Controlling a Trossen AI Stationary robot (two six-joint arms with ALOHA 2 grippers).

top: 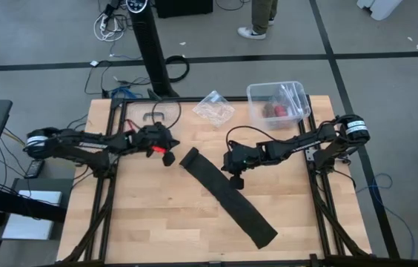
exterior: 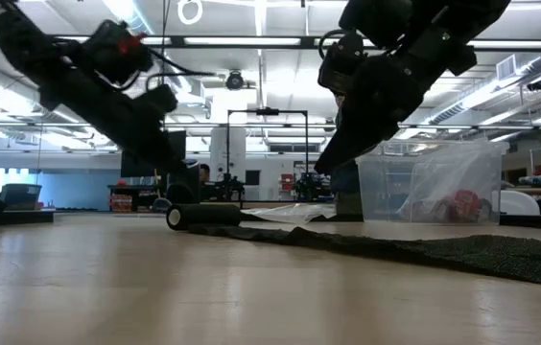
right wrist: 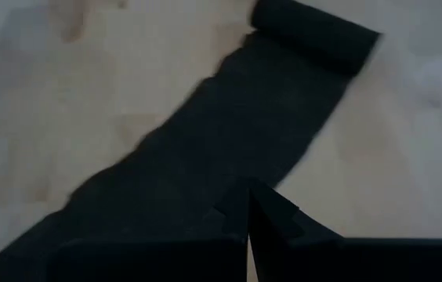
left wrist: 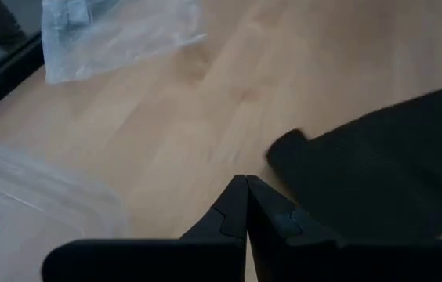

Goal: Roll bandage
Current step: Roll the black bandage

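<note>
The black bandage [top: 227, 196] lies flat on the wooden table, slanting from the middle toward the near right. Its far-left end is rolled into a small roll [exterior: 203, 216] that rests on the table. My left gripper [top: 168, 157] is shut and hovers just left of the roll [left wrist: 378, 164], pointing at it. My right gripper [top: 236, 180] is also shut. It hangs over the strip's right edge [right wrist: 229, 133], above the table [exterior: 323, 168]. Neither gripper holds anything.
A clear plastic wrapper [top: 213, 107] lies on the table at the back middle. A clear plastic box [top: 279, 102] with red things inside stands at the back right. A person's legs [top: 262, 18] show on the floor beyond the table.
</note>
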